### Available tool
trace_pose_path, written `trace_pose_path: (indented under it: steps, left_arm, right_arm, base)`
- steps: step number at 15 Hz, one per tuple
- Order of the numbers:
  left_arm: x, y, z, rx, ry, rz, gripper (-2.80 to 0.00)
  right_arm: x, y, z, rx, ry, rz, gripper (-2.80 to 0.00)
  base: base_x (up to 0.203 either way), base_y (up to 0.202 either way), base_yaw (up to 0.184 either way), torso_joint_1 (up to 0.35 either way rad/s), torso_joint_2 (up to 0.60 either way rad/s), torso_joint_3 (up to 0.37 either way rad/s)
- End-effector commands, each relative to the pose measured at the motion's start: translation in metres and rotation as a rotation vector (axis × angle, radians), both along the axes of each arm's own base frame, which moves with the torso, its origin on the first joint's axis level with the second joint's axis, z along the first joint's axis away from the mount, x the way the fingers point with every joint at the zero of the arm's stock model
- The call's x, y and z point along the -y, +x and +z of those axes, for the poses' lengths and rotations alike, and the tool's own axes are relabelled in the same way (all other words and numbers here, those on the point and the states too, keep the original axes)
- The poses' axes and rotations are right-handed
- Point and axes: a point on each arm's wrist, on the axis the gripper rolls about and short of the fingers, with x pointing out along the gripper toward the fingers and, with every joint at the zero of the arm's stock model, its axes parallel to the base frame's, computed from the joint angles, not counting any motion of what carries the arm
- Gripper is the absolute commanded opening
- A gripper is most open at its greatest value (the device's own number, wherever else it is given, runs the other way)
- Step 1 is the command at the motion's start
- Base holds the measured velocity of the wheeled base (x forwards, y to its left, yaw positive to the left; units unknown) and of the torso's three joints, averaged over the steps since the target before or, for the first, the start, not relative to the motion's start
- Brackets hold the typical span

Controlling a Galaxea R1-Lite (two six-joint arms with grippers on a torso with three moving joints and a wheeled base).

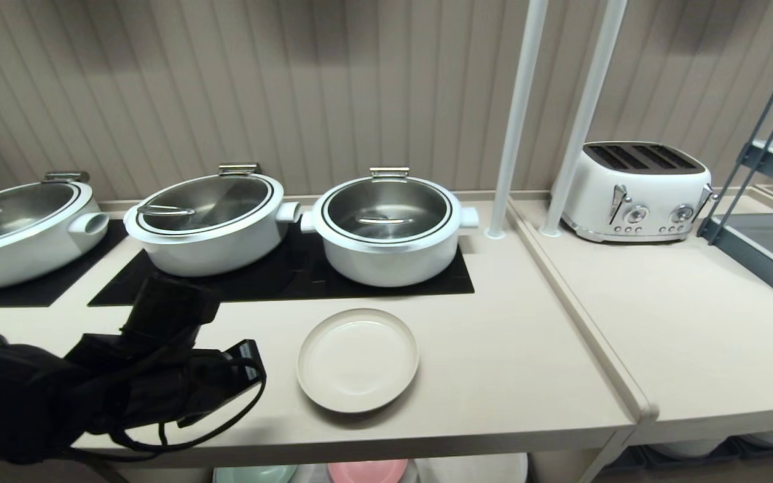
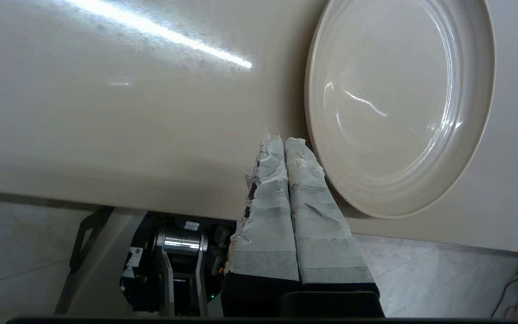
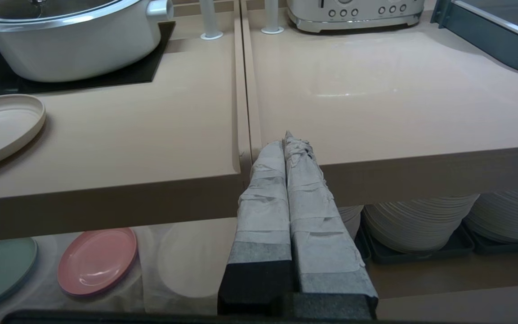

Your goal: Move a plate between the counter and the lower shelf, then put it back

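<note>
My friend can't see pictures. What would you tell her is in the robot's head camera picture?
A small cream plate sits empty near the front edge of a beige counter, with the robot's black left arm beside it. Behind it, three white pots stand on black cooktop panels, and a white toaster sits farther right.

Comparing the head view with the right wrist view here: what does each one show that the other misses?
Only the head view: all three white pots and the left arm, its claw hidden there. Only the right wrist view: the shut right claw at the counter's front edge. Both: the pink plate, the green plate on white cloth, and the stacked white plates below, the cream plate on the counter and the toaster.
</note>
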Motion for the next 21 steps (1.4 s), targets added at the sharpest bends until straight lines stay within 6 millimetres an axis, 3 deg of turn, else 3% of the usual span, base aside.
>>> trace_pose_path:
  steps: [1,7,11,16,21]
  left_arm:
    - [-0.010,-0.006,0.009,0.036,-0.011,0.031,-2.80]
    - [-0.040,-0.014,0.030,0.137,0.023,0.087,-2.80]
    - [-0.048,-0.038,0.041,0.210,0.061,0.068,-2.80]
    - [-0.060,-0.096,0.048,0.355,0.170,-0.025,-2.80]
    - [-0.076,-0.157,0.023,0.466,0.363,-0.104,-2.80]
  right_arm:
    - [0.000,0.000,0.000,0.001,0.002,0.000,-2.80]
    - [0.000,0.000,0.000,0.001,0.000,0.000,-2.80]
    - [0.000,0.000,0.000,0.001,0.000,0.000,-2.80]
    - [0.000,0.000,0.000,0.001,0.000,0.000,-2.80]
    - [0.000,0.000,0.000,0.001,0.000,0.000,-2.80]
  base:
    - [0.000,0.000,0.000,0.000,0.00,0.000]
    - [0.000,0.000,0.000,0.000,0.00,0.000]
    - [0.000,0.000,0.000,0.000,0.00,0.000]
    - [0.000,0.000,0.000,0.000,0.00,0.000]
    - [0.000,0.000,0.000,0.000,0.00,0.000]
